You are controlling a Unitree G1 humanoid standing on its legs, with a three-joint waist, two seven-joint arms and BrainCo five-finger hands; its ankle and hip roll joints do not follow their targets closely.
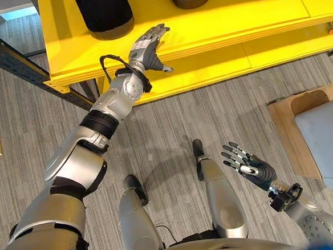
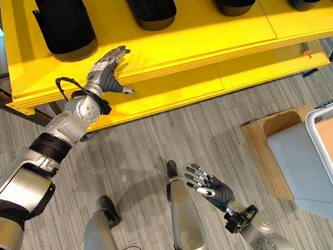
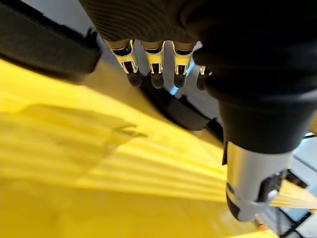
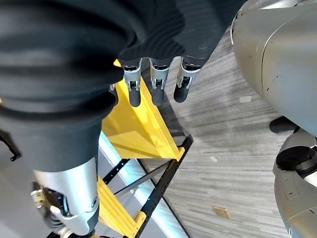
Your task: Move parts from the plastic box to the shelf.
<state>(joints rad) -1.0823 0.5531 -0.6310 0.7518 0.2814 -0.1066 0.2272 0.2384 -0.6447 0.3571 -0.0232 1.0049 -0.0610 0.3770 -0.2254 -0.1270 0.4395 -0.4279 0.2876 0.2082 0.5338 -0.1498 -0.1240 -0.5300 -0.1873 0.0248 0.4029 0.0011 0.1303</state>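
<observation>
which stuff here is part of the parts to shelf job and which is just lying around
Job:
- yellow shelf
- black parts on the shelf
- left hand, open, at the shelf's front edge, holding nothing
- right hand, open and empty over the floor
- pale plastic box, to the right on the floor

Lying about:
- cardboard under the box
- small orange item on the lower shelf board

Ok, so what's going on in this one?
The robot's left hand reaches over the front edge of the yellow shelf, fingers straight and holding nothing, close to the nearest of the black moulded parts lined up there. Its right hand hangs open and empty over the grey striped floor. A grey plastic box sits on the right.
</observation>
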